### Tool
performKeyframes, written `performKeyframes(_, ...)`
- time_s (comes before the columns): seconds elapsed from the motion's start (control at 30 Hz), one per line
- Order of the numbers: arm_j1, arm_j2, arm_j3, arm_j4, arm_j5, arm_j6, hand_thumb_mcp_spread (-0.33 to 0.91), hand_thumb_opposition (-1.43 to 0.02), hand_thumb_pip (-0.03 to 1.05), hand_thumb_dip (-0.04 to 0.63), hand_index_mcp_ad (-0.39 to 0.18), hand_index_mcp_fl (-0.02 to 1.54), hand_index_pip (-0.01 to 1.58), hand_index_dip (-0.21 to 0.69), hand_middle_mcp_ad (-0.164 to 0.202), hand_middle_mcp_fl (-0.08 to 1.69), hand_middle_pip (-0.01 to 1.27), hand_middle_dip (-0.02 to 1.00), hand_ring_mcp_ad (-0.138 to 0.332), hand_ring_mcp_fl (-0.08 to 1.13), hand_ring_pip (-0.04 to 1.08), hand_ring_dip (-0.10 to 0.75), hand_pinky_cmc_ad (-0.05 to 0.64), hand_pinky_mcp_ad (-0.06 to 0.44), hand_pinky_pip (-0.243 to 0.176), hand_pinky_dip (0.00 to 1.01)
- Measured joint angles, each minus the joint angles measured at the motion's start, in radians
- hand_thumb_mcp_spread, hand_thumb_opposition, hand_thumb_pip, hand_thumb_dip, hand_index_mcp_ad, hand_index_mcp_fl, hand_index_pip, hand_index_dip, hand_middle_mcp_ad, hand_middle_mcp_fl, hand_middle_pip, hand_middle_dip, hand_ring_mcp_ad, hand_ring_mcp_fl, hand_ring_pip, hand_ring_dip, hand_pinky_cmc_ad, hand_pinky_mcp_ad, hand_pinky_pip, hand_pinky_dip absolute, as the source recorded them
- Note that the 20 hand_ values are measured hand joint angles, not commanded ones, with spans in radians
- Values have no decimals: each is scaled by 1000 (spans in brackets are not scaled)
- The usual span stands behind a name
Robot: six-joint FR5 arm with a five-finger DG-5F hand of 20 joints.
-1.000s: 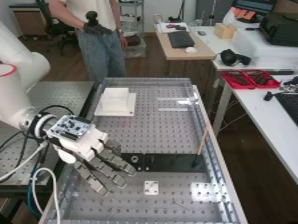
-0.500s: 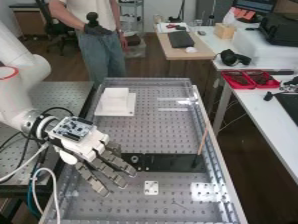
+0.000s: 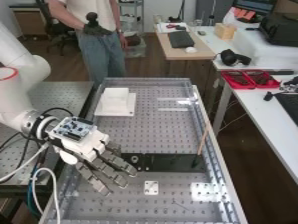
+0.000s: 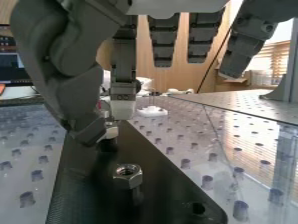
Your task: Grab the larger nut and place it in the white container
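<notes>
Evidently, the hand (image 3: pixel 85 144) extends over the worktop's (image 3: pixel 156 134) left edge, thumb and index finger nearly closed, the other fingers loosely straight. Open perforated surface separates it from the white container (image 3: pixel 114 106), a smooth square form on a flat base. In the wrist view, one hexagonal metal nut (image 4: pixel 111 132) sits beside the thumb tip; another nut (image 4: pixel 128 176) has clearance on the smooth black plate (image 4: pixel 174 192). Which is larger cannot be determined. Rightward, a slender stick (image 3: pixel 203 141) leans.
</notes>
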Motion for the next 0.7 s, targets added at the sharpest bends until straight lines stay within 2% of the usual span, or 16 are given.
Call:
performKeyframes(0.1,0,0,-1,-1,-1,2,358,-869,696,222,-115,124,1559,197,86,2,129,222,162,0,87,101,379,295,-105,358)
performKeyframes(0.7,1,-2,-5,2,-2,8,358,-869,707,220,-117,124,1557,192,82,0,126,222,162,0,96,108,379,295,-105,360)
